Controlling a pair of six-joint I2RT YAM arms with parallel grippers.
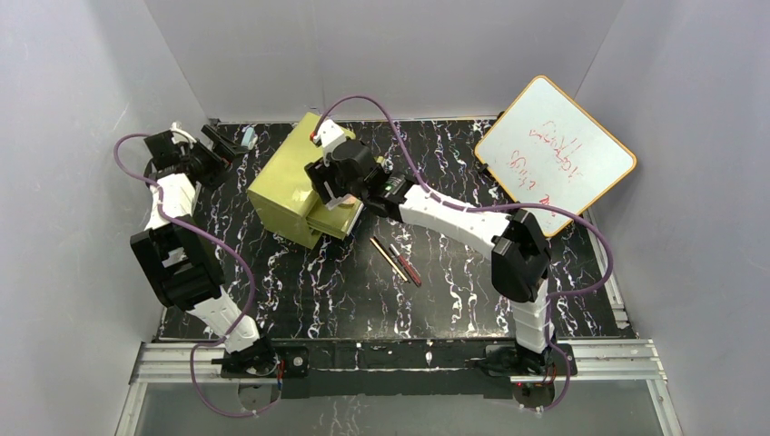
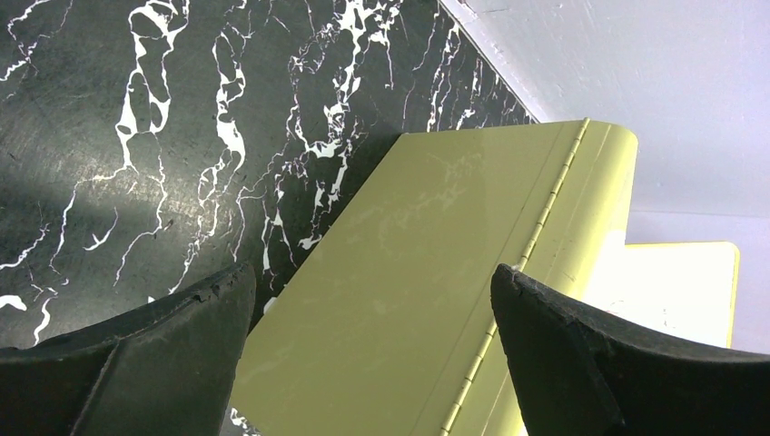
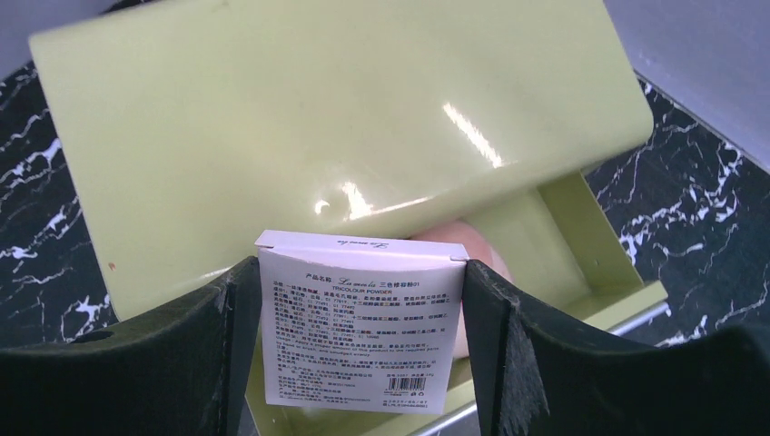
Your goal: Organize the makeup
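**Cream square palette** [image 3: 359,345]: printed side to the wrist camera, clamped by its side edges in the right gripper [image 3: 359,272], just above the pulled-out drawer [image 3: 567,241] of the olive-green drawer box [image 3: 318,118].

**Pinkish disc** [image 3: 468,245]: in that drawer, behind the palette.

**Gold pencil** [image 1: 389,258], **dark red pencil** [image 1: 406,263]: on the table [image 1: 454,300], near the box's front.

**Left gripper** [image 2: 372,291]: jaws apart, empty, beside the box's rear.

**Step in hand:** stowing the palette.

**Next move likely calls for:** lowering onto free drawer floor, clear of the disc, then releasing.
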